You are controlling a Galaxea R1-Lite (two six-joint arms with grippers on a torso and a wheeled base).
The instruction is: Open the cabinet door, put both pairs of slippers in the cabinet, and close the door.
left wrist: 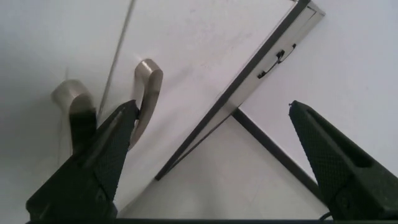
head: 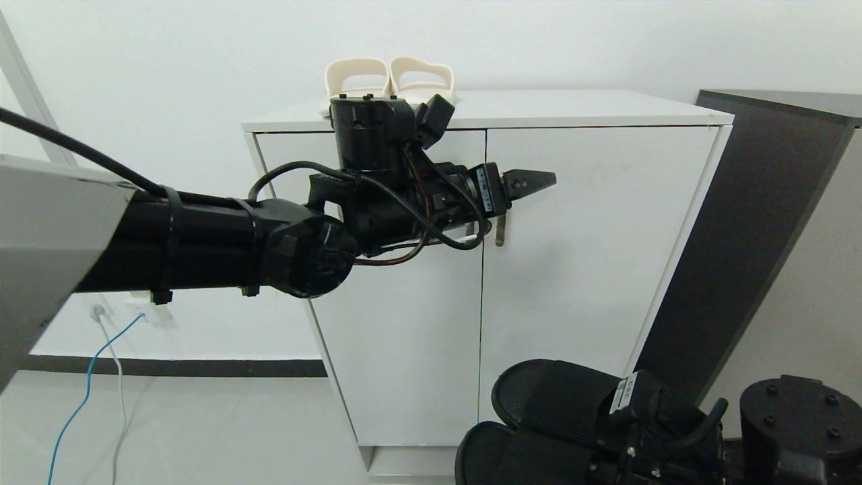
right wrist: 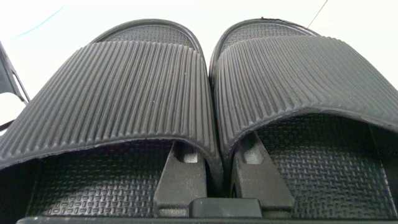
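Observation:
The white cabinet (head: 579, 283) has both doors shut, and two metal handles (head: 500, 230) meet at the centre seam. A cream pair of slippers (head: 389, 75) rests on its top, toward the left. My left gripper (head: 532, 182) hovers in front of the right door, just above the handles. In the left wrist view it (left wrist: 212, 107) is open, with the right door's handle (left wrist: 148, 93) close by one finger (left wrist: 99, 162). A black pair of slippers (head: 539, 417) hangs low in front of the cabinet. My right gripper (right wrist: 221, 171) is shut on their adjoining inner walls (right wrist: 214, 112).
A tall dark grey unit (head: 741, 256) stands against the cabinet's right side. Left of the cabinet, blue and grey cables (head: 87, 391) run from a wall socket (head: 100, 311) down to the pale floor. A white wall is behind.

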